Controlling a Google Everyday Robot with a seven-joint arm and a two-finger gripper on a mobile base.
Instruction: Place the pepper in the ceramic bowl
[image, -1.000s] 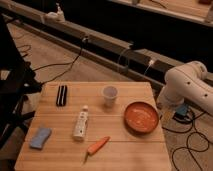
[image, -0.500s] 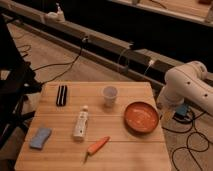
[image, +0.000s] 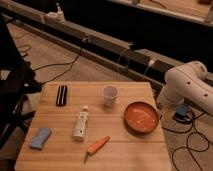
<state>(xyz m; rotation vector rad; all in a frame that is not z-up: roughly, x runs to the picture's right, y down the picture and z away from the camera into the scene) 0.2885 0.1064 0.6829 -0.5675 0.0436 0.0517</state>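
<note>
The pepper (image: 98, 145), small, orange and tapered, lies on the wooden table (image: 130, 155) near the front edge, a little left of centre. The ceramic bowl (image: 141, 117), wide, shallow and orange-red, sits empty at the table's right side, up and to the right of the pepper. My white arm (image: 187, 87) is folded beyond the table's right edge, close to the bowl. The gripper itself points down below the wrist, and it holds none of the table's things.
A whitish cup (image: 109, 95) stands behind the bowl to its left. A white tube (image: 81, 123) lies left of the pepper. A blue sponge (image: 41, 138) lies at the front left and a black object (image: 61, 95) at the back left. Cables run over the floor.
</note>
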